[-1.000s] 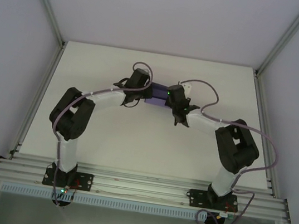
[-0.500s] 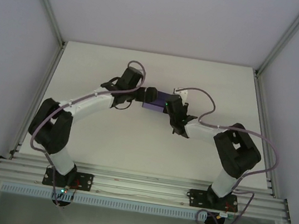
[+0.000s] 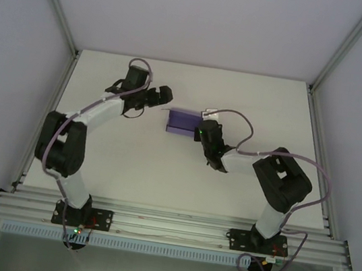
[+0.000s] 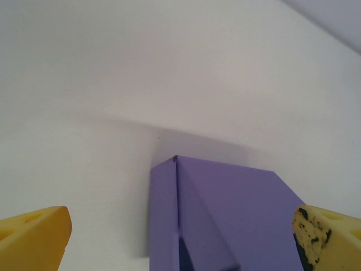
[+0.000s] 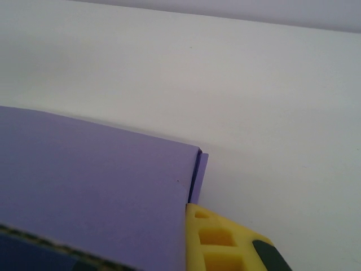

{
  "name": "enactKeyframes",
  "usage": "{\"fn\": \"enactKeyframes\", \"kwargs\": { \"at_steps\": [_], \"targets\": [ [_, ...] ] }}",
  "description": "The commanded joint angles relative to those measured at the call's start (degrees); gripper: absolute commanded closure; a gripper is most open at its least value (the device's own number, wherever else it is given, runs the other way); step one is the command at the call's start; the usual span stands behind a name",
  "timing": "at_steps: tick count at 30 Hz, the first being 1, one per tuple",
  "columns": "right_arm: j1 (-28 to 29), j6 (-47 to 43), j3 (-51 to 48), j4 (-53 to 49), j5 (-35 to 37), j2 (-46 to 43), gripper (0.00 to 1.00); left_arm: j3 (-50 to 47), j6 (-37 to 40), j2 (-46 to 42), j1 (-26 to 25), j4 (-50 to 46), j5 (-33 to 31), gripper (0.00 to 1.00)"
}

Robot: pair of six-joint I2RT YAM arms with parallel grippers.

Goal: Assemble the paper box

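Observation:
The paper box (image 3: 183, 121) is a small violet-purple rectangular box near the middle of the white table. My right gripper (image 3: 203, 131) is at its right end and shut on it. In the right wrist view a yellow finger (image 5: 225, 243) presses against the edge of the box's purple panel (image 5: 96, 186), where a thin flap edge sticks out. My left gripper (image 3: 162, 96) stands open, up and to the left of the box and apart from it. In the left wrist view its yellow fingertips (image 4: 34, 237) are spread wide, with the box's folded end (image 4: 225, 214) ahead.
Aluminium frame rails (image 3: 47, 115) run along both sides of the table, with grey walls behind them. The right arm's cable (image 3: 243, 128) loops over the table just right of the box. Bare white tabletop (image 3: 161, 173) lies between the box and the arm bases.
My left gripper opened, let go of the box and swung away to the left and back. The right gripper carried the box slightly left and nearer.

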Motion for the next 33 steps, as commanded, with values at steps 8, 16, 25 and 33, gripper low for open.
{"fn": "enactKeyframes", "kwargs": {
  "at_steps": [8, 16, 25, 33],
  "targets": [
    [0.8, -5.2, -5.1, 0.1, -6.9, 1.9, 0.98, 1.8, -3.9, 11.1, -0.8, 7.7, 11.0, 0.09],
    [0.8, -4.8, -6.8, 0.2, -3.9, 0.6, 0.93, -5.0, -8.0, 13.4, -1.0, 18.2, 18.7, 0.37],
    [0.8, 0.5, -6.9, -10.8, -7.6, -7.0, 0.6, -11.1, -9.9, 13.8, -2.1, 23.6, 17.3, 0.46],
    [0.8, 4.5, -8.6, -21.6, -12.9, -17.3, 0.23, -12.7, -7.0, 13.0, -2.6, 22.6, 14.1, 0.62]
  ]
}}
